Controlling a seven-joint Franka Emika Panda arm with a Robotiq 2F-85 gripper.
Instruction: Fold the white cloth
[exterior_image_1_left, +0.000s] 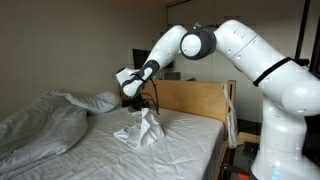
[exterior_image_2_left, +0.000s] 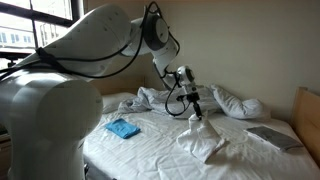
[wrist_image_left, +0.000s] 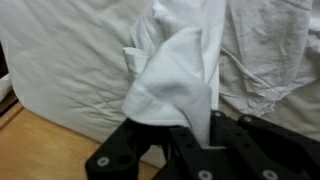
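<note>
The white cloth (exterior_image_1_left: 140, 130) is a small wrinkled piece on the bed, pulled up into a peak. In both exterior views my gripper (exterior_image_1_left: 141, 106) hangs just above it and holds its top; it also shows in an exterior view (exterior_image_2_left: 194, 113) over the cloth (exterior_image_2_left: 202, 140). In the wrist view the cloth (wrist_image_left: 175, 70) runs down between my black fingers (wrist_image_left: 205, 135), which are shut on a fold of it. The rest of the cloth lies bunched on the bedsheet (wrist_image_left: 60, 60).
A rumpled grey-white duvet (exterior_image_1_left: 40, 125) lies at one side of the bed, with pillows (exterior_image_2_left: 240, 103) near it. A blue object (exterior_image_2_left: 123, 129) and a grey flat item (exterior_image_2_left: 275, 137) lie on the sheet. A wooden headboard (exterior_image_1_left: 195, 98) borders the bed.
</note>
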